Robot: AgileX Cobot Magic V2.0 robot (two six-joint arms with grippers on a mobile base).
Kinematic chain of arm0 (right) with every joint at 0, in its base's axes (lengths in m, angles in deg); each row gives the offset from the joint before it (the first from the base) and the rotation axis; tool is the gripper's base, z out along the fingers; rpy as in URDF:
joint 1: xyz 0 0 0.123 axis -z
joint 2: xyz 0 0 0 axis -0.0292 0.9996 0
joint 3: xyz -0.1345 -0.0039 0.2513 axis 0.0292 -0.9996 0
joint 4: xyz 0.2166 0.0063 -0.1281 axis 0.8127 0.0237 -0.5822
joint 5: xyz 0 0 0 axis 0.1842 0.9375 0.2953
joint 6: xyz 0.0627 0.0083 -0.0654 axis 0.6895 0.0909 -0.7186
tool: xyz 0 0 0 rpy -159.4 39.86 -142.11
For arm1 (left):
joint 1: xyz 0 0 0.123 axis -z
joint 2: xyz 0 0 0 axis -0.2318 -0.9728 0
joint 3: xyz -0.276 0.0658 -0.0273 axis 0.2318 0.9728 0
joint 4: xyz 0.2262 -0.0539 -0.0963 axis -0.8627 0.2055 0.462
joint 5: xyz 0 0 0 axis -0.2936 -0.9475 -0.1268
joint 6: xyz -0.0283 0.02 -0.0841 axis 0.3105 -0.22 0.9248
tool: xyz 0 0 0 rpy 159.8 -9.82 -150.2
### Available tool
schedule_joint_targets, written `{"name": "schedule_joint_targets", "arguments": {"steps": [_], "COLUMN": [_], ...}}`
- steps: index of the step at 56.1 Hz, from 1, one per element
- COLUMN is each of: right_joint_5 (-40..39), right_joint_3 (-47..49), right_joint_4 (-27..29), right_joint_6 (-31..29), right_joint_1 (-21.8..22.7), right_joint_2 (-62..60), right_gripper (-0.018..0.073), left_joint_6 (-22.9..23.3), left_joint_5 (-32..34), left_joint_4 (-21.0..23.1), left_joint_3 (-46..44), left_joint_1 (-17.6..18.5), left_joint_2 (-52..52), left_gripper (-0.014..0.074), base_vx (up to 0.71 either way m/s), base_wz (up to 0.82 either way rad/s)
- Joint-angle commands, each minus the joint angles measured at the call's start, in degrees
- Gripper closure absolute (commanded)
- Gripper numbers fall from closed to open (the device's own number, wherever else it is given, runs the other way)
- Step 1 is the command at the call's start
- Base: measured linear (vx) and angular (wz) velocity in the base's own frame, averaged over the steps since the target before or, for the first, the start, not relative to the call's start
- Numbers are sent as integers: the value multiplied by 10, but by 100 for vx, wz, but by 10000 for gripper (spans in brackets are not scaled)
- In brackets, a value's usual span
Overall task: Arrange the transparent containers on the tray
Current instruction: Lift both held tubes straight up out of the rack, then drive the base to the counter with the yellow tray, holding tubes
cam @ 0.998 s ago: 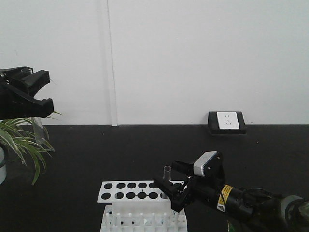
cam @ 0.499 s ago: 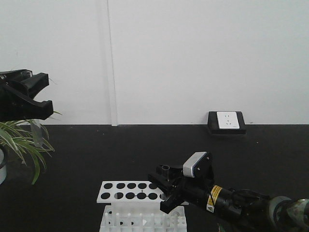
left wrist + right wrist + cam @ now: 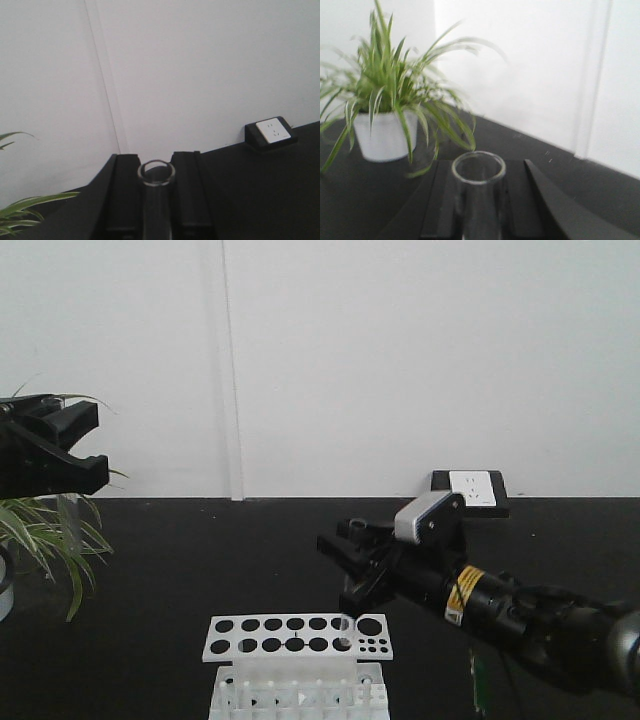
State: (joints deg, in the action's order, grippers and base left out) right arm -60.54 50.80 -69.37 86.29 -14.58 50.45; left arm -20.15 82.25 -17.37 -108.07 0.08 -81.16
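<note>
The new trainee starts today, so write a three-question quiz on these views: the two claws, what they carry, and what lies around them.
1. True or false: the left claw is empty.
2. In the front view, what appears just below the right claw? A) a white plastic rack with round holes B) a yellow tray C) a grey metal tray
3. In the right wrist view, what stands behind the slim clear glass test tube?

Key: 1 false, it grips a second clear glass test tube. 2 A. 3 a green leafy plant in a white pot.
</note>
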Motion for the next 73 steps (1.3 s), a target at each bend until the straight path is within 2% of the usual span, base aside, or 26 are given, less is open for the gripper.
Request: {"name": "schedule_joint_targets", "arguments": {"steps": [1,9,14,20,26,34,40,46,58,73], "right_joint_5": [27,183,268,322,322,323,347,373,380,375], "right_joint_3": [16,16,15,11,-13,-67,-109,-136,-152,-152], "right_joint_4": [9,-55,-130,-252,-382,-547,-547,-547,-547,-547], "right_joint_6": [50,153,233,342,471,626,646,647,649,649], "right_joint_1": [2,2,2,2,2,2,3,3,3,3], "right_joint_2": [-95,-216,-281,-350,-409,-480,-535,-570,-592,-592], "right_gripper": [572,572,572,572,572,572,572,572,572,572], "left_joint_6": [4,0,-2,-45,-118,-228,-300,-334,-334,-334], "left_joint_5": [-5,-78,-121,-157,-178,-188,-195,-174,-135,-138], "left_joint_4": [5,6,6,16,78,213,307,351,352,352], "left_joint_3": [-20,-20,-20,-20,-20,-18,-4,31,80,80], "left_joint_1": [4,4,16,48,84,112,117,117,117,117], "left_joint_2": [13,13,14,15,23,51,85,125,169,165], "left_gripper": [597,597,597,597,597,597,597,597,597,597], "base_vx": [0,0,0,0,0,0,0,0,0,0], "base_wz": [0,0,0,0,0,0,0,0,0,0]}}
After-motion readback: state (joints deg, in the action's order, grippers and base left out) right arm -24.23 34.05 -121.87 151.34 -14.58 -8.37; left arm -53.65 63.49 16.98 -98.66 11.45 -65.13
